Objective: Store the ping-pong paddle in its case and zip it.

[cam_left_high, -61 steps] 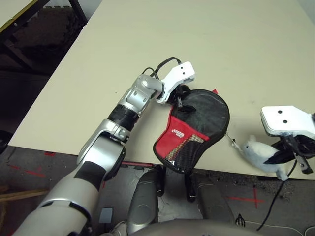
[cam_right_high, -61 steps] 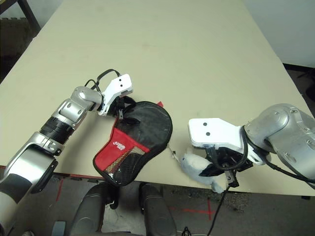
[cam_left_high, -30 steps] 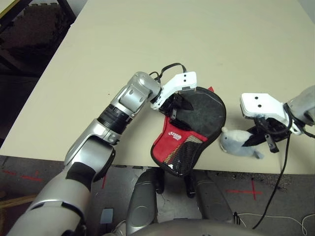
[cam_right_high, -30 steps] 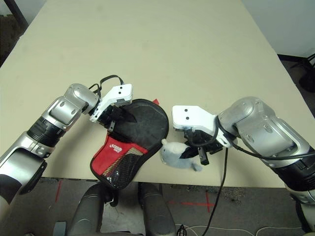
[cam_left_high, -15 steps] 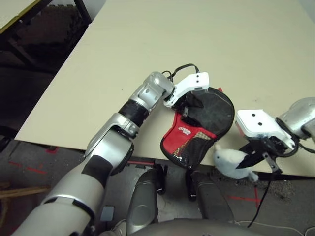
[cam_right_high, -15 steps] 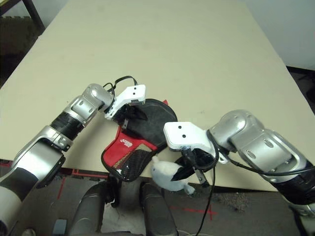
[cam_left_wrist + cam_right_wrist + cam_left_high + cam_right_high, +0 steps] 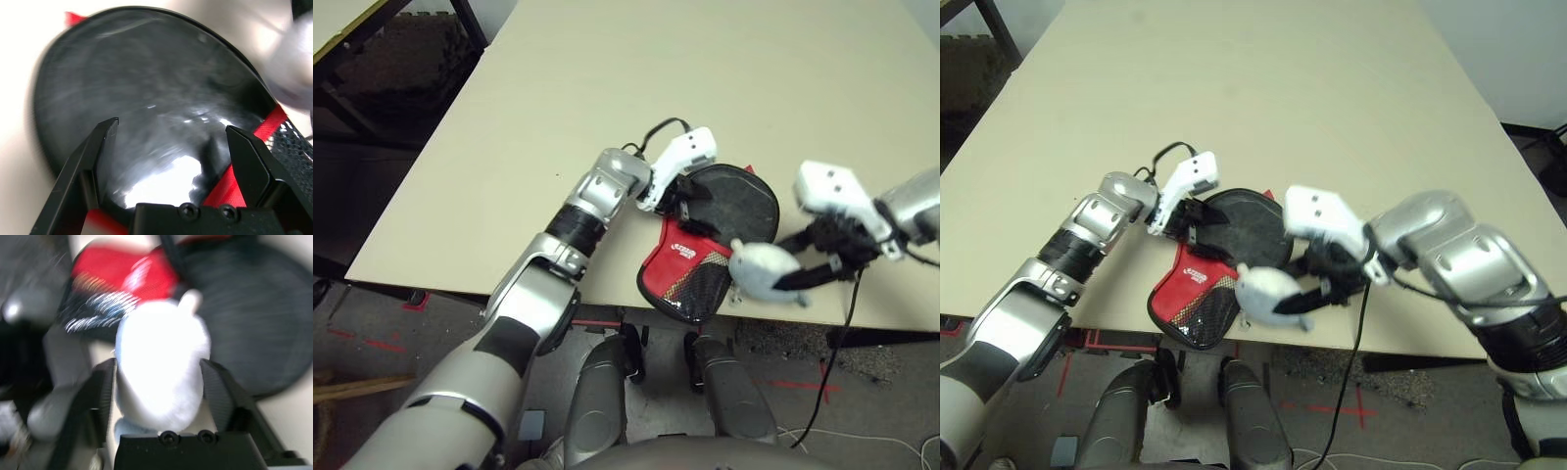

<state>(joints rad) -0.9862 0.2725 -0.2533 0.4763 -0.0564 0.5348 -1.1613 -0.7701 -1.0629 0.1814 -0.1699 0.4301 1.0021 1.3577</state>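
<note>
"Where's the case [image 7: 734, 204]?"
"On the table [image 7: 607, 78] near its edge, left gripper [image 7: 172, 123] spread open over it. The paddle is probably inside."
"And the right gripper [image 7: 158, 360]?"
"Its fingers stand apart either side of the toy [image 7: 764, 269], beside the case."
"So, zipping?"
"Likely. Next it should regrip toy or zipper pull while the left steadies the case."

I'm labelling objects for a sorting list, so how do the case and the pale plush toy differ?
The case is flat and paddle-shaped, while the plush toy is rounded and plump. The case is black with a red panel and mesh; the toy is pale grey-white. The case is clearly larger, the toy smaller. Both are by the table's near edge, close together.
</note>
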